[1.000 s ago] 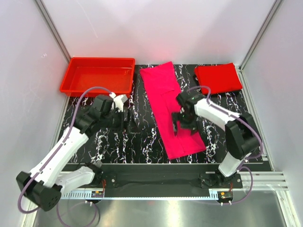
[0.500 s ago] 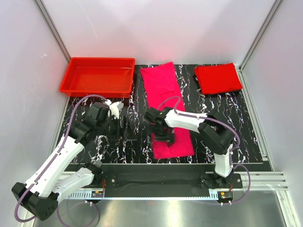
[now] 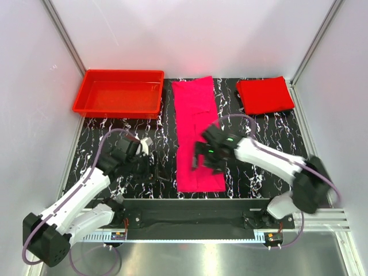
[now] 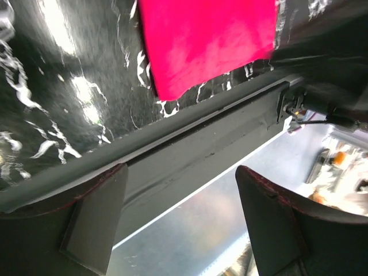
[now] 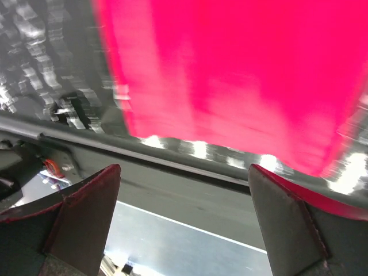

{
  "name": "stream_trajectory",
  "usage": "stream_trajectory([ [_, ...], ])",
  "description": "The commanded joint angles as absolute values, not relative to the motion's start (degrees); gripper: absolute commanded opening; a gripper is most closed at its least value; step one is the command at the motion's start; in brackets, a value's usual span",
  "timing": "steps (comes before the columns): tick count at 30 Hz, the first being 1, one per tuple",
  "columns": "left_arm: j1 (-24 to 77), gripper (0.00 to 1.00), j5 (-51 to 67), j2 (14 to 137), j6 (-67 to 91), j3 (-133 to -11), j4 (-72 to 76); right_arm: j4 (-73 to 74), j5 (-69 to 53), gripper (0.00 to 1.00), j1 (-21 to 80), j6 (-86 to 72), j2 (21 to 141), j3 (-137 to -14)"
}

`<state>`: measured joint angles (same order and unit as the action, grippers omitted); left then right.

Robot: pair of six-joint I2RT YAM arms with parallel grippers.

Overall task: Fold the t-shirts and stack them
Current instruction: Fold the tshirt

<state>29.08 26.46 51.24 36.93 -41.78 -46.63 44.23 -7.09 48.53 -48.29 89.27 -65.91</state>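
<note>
The magenta-pink t-shirt (image 3: 195,109) lies folded into a long narrow strip running from the back to the front edge of the black marbled table (image 3: 259,132). The red t-shirt (image 3: 264,95) sits folded at the back right. My right gripper (image 3: 206,162) hovers over the strip's near half, open and empty; its wrist view shows the magenta t-shirt (image 5: 230,69) above the open right gripper (image 5: 184,172). My left gripper (image 3: 158,171) hangs open and empty just left of the strip's near end. The left wrist view shows the magenta t-shirt's corner (image 4: 207,40) beyond the open left gripper (image 4: 181,172).
A rigid red plastic tray (image 3: 118,92) stands at the back left. The table's dark front rail (image 3: 190,218) runs along the near edge, and white walls close in the left, back and right sides.
The magenta t-shirt, slanted toward the front right before, now lies straight. My right gripper swept left across it and came back over its near half. My left arm drew back toward the near edge.
</note>
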Motion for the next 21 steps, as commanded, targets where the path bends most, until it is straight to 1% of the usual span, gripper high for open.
stream_trajectory([
  [1, 31.5, 0.80, 30.3, 52.7, 45.3, -38.2, -34.6, 44.4, -9.8, 1.00, 39.1, -44.4, 76.5, -52.3],
  [3, 32.8, 0.79, 30.1, 54.7, 49.2, -35.8, -29.4, 41.4, -12.8, 0.99, 36.1, -43.2, 69.0, -45.0],
  [6, 35.2, 0.77, 27.9, 59.7, 52.6, -34.6, -25.5, 40.9, -14.1, 0.89, 32.2, -40.0, 63.2, -39.8],
  [7, 36.5, 0.77, 27.1, 60.7, 53.1, -34.5, -24.8, 40.8, -14.1, 0.83, 31.0, -39.0, 62.5, -38.8],
  [8, 37.0, 0.77, 25.6, 62.7, 53.6, -34.4, -23.9, 40.3, -15.9, 0.81, 28.2, -38.7, 62.1, -37.7],
  [10, 38.3, 0.77, 24.5, 64.3, 55.8, -33.3, -20.4, 37.3, -18.7, 0.79, 26.2, -38.3, 62.3, -35.3],
  [13, 39.1, 0.77, 23.6, 68.0, 60.2, -30.7, -16.6, 37.1, -19.4, 0.79, 21.8, -38.5, 65.6, -35.2],
  [15, 39.8, 0.77, 23.3, 70.9, 62.9, -29.7, -14.3, 36.1, -22.2, 0.79, 18.9, -37.9, 68.3, -35.0],
  [18, 41.3, 0.76, 22.2, 74.3, 65.7, -28.8, -11.8, 35.4, -23.3, 0.78, 18.3, -36.8, 70.7, -34.8],
  [20, 42.2, 0.74, 21.5, 76.3, 67.8, -28.4, -10.6, 34.3, -23.9, 0.74, 18.0, -37.3, 71.0, -34.2],
  [21, 42.4, 0.74, 21.4, 77.2, 68.5, -28.1, -9.7, 33.9, -23.9, 0.68, 18.0, -37.4, 70.9, -33.5],
])
